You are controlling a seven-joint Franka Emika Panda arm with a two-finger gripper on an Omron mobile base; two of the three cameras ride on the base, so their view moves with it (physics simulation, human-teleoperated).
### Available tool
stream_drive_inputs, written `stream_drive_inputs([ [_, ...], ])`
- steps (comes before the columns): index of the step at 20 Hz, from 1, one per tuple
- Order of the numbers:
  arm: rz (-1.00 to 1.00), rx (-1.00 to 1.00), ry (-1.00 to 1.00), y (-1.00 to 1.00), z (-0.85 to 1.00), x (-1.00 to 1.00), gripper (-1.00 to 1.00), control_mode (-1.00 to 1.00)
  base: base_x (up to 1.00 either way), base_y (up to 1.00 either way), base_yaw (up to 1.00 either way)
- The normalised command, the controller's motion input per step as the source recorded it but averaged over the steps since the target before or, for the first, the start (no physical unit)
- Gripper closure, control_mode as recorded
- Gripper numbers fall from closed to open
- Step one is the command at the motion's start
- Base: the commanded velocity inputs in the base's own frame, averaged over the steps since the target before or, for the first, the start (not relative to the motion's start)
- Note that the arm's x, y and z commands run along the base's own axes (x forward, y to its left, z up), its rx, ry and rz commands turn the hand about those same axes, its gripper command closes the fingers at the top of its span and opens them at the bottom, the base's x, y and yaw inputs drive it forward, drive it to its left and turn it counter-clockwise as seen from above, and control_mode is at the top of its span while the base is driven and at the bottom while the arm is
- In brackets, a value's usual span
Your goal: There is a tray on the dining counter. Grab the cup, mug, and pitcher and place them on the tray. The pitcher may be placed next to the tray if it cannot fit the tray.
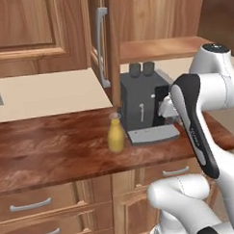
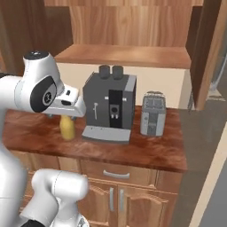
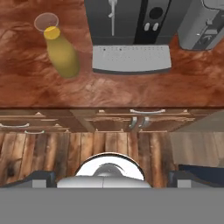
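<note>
The pitcher (image 1: 116,135) (image 2: 67,127) (image 3: 61,51), mustard-yellow and bottle-shaped with a narrow neck, is seen upright on a wood counter. The pale ring at its mouth is its own clear rim.

pitcher (image 2: 67,127) top behind arm, toaster (image 3: 205,24) cropped

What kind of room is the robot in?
It looks like a kitchen. A grey coffee machine and a toaster stand on a wooden counter with drawers and cupboards below, and a yellow pitcher sits beside the machine.
</note>
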Motion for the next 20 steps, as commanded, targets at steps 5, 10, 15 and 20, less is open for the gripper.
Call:
stream_drive_inputs([
  [5,0.0,0.0,0.0,0.0,0.0,0.0,-1.0,1.0,0.64,0.0,0.04],
  [10,0.0,0.0,0.0,0.0,0.0,0.0,-1.0,1.0,0.15,0.0,0.01],
  [15,0.0,0.0,0.0,0.0,0.0,0.0,-1.0,1.0,0.0,0.0,0.0],
  [20,0.0,0.0,0.02,0.0,-0.05,0.0,-1.0,-1.0,0.0,0.0,0.0],
])
